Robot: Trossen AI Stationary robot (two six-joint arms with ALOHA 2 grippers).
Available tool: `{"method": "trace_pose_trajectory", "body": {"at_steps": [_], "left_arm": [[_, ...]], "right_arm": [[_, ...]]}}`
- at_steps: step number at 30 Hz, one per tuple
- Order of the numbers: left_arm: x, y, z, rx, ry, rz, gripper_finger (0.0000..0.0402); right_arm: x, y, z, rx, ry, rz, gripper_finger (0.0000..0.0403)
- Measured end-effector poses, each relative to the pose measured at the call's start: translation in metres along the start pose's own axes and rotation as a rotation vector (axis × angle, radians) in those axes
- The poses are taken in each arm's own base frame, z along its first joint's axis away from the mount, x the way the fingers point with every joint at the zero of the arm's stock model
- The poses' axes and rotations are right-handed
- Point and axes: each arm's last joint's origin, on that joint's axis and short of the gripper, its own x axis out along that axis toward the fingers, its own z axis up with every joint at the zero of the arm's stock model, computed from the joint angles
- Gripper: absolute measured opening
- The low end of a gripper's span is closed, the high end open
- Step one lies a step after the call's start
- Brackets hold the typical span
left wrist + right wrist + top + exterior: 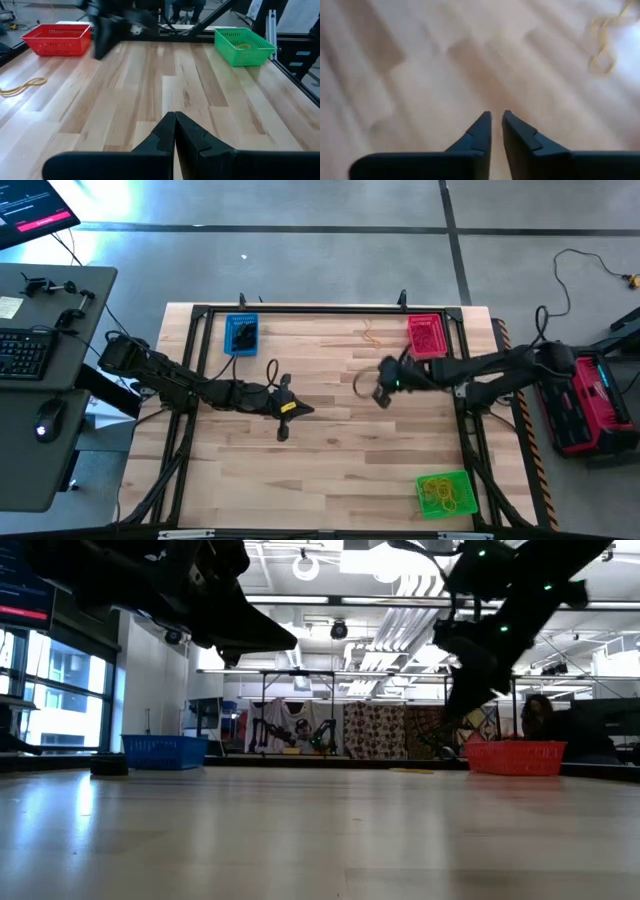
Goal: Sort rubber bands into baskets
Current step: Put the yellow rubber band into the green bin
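Blurred yellow rubber band [602, 42] lies beyond the right gripper [496, 117], whose fingers stand narrowly apart, holding nothing. Left gripper [175, 116] is pressed closed over bare wooden table [165, 85].

Three baskets [243, 336] on wooden table [330, 470]

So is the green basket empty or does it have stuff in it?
Not empty. From above, the green basket at the table's near right corner holds a heap of yellow rubber bands.

2 black jointed arms, yellow marking near the left pincer [284, 408], green lights on the right
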Motion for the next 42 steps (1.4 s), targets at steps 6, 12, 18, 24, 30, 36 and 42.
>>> {"method": "trace_pose_trajectory", "body": {"at_steps": [6, 12, 18, 24, 30, 36, 42], "left_arm": [[0.0, 0.0, 0.0, 0.001, 0.002, -0.001, 0.0], [0.0, 0.0, -0.001, -0.006, 0.008, -0.001, 0.0], [0.0, 0.0, -0.001, -0.006, 0.014, -0.001, 0.0], [0.0, 0.0, -0.002, -0.006, 0.016, 0.0, 0.0], [0.0, 0.0, -0.002, -0.005, 0.016, 0.0, 0.0], [0.0, 0.0, -0.002, -0.005, 0.02, 0.0, 0.0], [0.0, 0.0, -0.002, -0.01, 0.023, 0.0, 0.0]], "right_arm": [[0.01, -0.038, 0.031, 0.006, -0.142, -0.069, 0.0096], [0.033, -0.069, 0.044, 0.057, -0.162, -0.126, 0.0134], [0.062, -0.094, 0.042, 0.075, -0.11, -0.189, 0.014], [0.086, -0.113, 0.04, 0.128, -0.094, -0.206, 0.014], [0.103, -0.124, 0.038, 0.16, -0.104, -0.181, 0.014], [0.115, -0.131, 0.032, 0.167, -0.07, -0.186, 0.014], [0.116, -0.13, 0.032, 0.147, -0.065, -0.163, 0.0091]]}}
